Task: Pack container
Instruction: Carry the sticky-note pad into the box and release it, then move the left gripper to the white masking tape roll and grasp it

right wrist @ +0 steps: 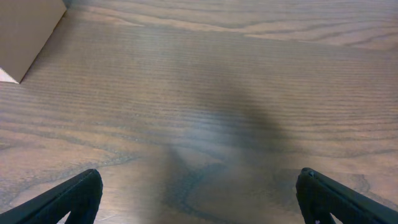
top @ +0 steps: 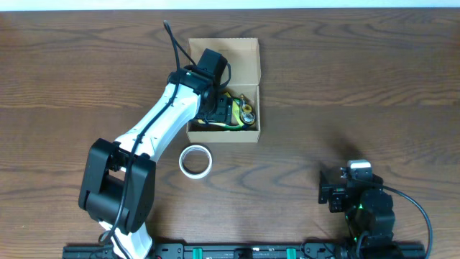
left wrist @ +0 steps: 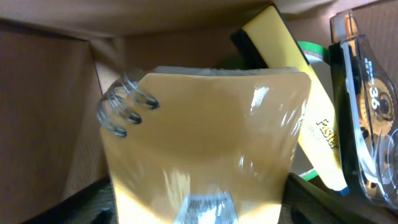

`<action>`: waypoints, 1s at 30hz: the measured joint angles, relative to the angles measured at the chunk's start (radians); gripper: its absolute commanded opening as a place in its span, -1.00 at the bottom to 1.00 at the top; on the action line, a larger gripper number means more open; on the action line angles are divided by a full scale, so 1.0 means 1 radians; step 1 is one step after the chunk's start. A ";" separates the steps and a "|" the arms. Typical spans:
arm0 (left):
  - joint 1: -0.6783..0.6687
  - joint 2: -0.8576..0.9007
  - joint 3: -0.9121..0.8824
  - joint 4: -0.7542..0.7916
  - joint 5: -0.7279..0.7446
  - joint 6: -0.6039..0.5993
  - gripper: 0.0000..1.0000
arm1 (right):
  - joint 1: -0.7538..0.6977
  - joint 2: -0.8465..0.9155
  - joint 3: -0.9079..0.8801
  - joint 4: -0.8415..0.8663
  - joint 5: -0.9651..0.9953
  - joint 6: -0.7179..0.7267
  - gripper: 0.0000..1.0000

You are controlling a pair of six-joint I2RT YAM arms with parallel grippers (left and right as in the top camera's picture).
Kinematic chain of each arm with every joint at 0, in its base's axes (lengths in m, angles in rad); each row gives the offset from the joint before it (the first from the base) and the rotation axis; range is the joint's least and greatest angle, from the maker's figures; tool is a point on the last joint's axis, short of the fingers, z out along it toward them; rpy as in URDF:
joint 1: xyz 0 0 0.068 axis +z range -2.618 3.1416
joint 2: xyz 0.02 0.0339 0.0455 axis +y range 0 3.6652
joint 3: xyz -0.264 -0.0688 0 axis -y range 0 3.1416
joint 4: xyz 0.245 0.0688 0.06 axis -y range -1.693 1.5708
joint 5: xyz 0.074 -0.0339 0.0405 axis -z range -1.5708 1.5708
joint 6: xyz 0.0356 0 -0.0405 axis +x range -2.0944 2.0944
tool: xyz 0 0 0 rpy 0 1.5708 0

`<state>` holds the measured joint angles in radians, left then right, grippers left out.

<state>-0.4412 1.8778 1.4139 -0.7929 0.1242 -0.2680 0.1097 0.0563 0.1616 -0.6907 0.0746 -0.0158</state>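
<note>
The container (top: 248, 54) is a tan cardboard box with its flap lid open toward the far side. My left gripper (top: 217, 109) reaches down inside it. In the left wrist view the gripper (left wrist: 202, 214) is open over a yellow spiral notepad (left wrist: 205, 118) in clear wrap, against the box's inner wall (left wrist: 43, 106). A yellow and black pack (left wrist: 298, 93), a green roll (left wrist: 316, 55) and a clear tape dispenser (left wrist: 367, 124) lie in the box beside it. My right gripper (top: 336, 191) is open and empty over bare table (right wrist: 199, 202).
A white tape roll (top: 195, 160) lies on the table just in front of the box. A corner of the box (right wrist: 28, 31) shows at the top left of the right wrist view. The table is dark wood.
</note>
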 measured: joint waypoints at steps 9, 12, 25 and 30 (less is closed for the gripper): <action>0.000 0.000 0.000 0.034 0.000 0.002 0.93 | 0.000 0.000 0.000 0.000 0.000 0.000 0.99; 0.000 0.000 0.000 0.058 -0.009 0.002 0.93 | 0.000 0.000 0.000 0.000 0.000 0.000 0.99; 0.000 -0.255 0.108 0.002 -0.044 -0.107 0.91 | 0.000 0.000 0.000 0.000 0.000 0.000 0.99; -0.042 -0.474 -0.207 0.071 -0.023 -0.290 0.91 | 0.000 0.000 0.000 0.000 0.000 0.000 0.98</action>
<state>-0.4828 1.4036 1.2072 -0.7219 0.1013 -0.5579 0.1097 0.0566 0.1616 -0.6907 0.0746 -0.0158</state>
